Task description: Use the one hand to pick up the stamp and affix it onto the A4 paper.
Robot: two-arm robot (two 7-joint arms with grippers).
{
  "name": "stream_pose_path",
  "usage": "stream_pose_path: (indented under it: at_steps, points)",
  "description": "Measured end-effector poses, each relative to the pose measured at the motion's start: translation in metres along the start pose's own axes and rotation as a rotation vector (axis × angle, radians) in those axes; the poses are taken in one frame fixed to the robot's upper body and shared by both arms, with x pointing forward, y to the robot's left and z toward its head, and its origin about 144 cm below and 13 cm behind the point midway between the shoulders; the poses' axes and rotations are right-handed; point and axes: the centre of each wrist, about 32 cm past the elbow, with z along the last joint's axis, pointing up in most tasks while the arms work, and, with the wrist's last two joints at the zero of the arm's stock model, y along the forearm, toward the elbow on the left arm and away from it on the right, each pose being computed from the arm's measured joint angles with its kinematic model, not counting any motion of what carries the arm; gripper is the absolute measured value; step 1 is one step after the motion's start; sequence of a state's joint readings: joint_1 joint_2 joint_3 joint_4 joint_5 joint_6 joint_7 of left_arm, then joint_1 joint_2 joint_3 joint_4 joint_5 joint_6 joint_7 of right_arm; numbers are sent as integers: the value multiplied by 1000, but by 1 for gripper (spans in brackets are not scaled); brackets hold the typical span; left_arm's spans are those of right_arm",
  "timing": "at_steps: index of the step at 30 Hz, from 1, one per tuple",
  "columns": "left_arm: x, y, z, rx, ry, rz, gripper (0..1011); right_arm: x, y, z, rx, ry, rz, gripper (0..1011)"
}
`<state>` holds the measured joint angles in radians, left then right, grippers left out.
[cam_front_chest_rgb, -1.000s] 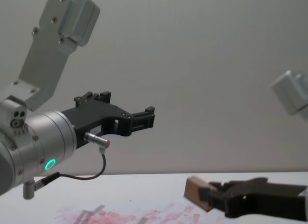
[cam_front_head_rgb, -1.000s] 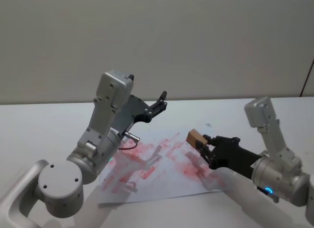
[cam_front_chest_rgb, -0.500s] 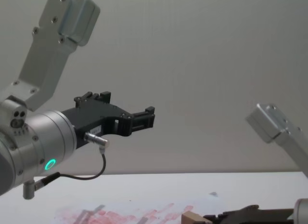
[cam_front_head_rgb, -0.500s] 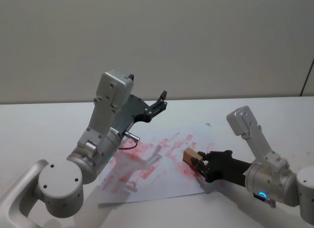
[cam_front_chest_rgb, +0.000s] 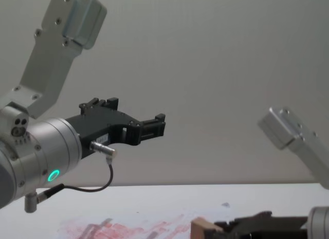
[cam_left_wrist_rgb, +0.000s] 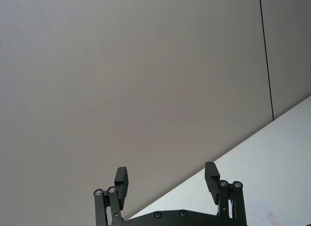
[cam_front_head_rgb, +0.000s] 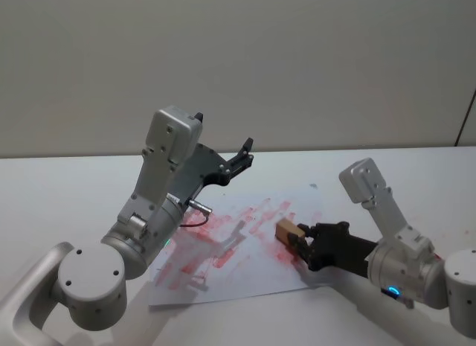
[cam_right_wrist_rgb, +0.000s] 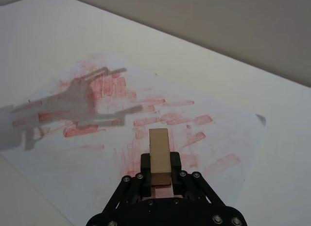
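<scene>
The stamp [cam_front_head_rgb: 286, 231], a small tan wooden block, sits between the fingers of my right gripper [cam_front_head_rgb: 297, 240], which is shut on it. It is held low at the right part of the A4 paper [cam_front_head_rgb: 245, 277], a white sheet smeared with red marks; I cannot tell whether it touches. In the right wrist view the stamp [cam_right_wrist_rgb: 159, 155] points out from the right gripper [cam_right_wrist_rgb: 160, 166] over the red marks on the paper [cam_right_wrist_rgb: 97, 153]. The chest view shows the stamp [cam_front_chest_rgb: 201, 228] just above the paper [cam_front_chest_rgb: 128, 230]. My left gripper [cam_front_head_rgb: 244, 154] hangs open, raised above the sheet's far side.
The left arm [cam_front_head_rgb: 160, 197], with a green light and a cable, stands over the paper's left half and casts a shadow on it. White tabletop [cam_front_head_rgb: 67, 190] surrounds the sheet. A grey wall rises behind the table.
My right gripper has come down with the stamp from above the table to the paper's level and shifted slightly left. The left arm has not moved.
</scene>
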<state>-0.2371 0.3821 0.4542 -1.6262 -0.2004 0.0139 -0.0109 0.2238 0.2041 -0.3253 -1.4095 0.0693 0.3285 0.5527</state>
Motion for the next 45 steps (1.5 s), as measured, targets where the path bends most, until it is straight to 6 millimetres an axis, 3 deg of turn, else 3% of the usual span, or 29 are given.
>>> stream_pose_path:
  at_steps: [11,22,45]
  points:
    - [0,0,0,0,0,0,1001,-1,-5,16,129,-52,-46,213]
    - [0,0,0,0,0,0,1001,-3,-31,23,227,-58,-165,213]
    - [0,0,0,0,0,0,1001,-24,-115,-11,125,119,-446,213]
